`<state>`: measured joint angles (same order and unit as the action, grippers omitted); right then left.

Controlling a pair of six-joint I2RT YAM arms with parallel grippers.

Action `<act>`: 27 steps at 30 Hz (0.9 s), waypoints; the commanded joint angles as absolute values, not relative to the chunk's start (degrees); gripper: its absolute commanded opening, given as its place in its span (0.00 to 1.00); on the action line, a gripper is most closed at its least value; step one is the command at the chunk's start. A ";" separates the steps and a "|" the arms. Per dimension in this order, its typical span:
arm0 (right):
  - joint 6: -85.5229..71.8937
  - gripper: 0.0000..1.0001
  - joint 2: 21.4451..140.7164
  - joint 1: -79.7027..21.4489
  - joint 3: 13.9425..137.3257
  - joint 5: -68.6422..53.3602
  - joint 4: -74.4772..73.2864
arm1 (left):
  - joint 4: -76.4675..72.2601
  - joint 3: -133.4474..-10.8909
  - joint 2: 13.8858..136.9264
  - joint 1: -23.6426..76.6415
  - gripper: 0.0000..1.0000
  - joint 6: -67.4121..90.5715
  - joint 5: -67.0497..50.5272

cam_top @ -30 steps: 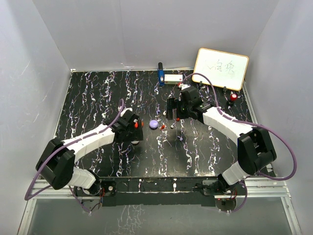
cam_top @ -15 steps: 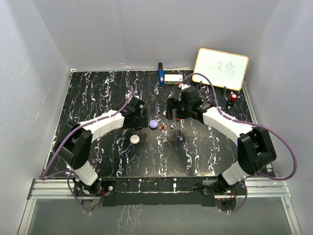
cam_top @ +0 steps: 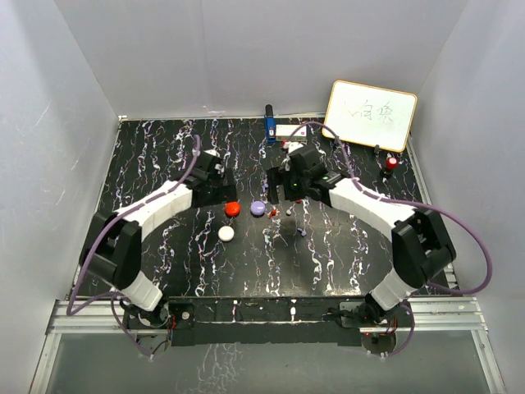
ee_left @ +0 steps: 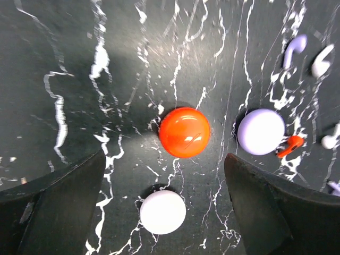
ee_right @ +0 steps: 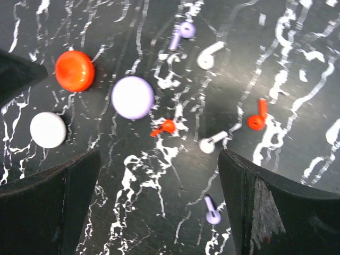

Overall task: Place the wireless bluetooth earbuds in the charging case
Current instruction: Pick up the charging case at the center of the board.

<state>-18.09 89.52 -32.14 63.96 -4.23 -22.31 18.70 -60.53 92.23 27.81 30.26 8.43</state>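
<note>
Nearest you, the white case (cam_top: 226,233) sits alone on the tabletop (cam_top: 156,148); just beyond it the red case (cam_top: 233,208) and purple case (cam_top: 258,208) lie side by side, and all three look closed. Your left end effector (ee_left: 163,159) hangs spread and empty over the red case. The right end effector (ee_right: 159,155), also spread and holding nothing, hangs over the scattered earbuds (ee_right: 211,143). A red earbud (ee_right: 164,127) lies just beside the purple case, its long axis roughly in line from finger to finger, so the right arm looks nearer and a wrist turn may help. The right wrist view separates six earbuds, mere specks from overhead. Farthest back stands a whiteboard (cam_top: 371,115)
</note>
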 commanded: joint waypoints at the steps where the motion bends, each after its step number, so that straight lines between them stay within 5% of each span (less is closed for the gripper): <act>1: -15.26 0.91 94.21 -37.56 71.30 -1.43 -19.99 | 19.21 -59.26 83.08 23.84 0.92 32.04 5.73; 27: -6.44 0.90 115.79 -49.35 86.88 6.17 -15.38 | 18.01 -48.54 70.64 4.42 0.88 38.26 -16.30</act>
<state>-8.51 114.96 -48.64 83.94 4.89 -19.55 18.81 -49.41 74.02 6.22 37.23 -10.87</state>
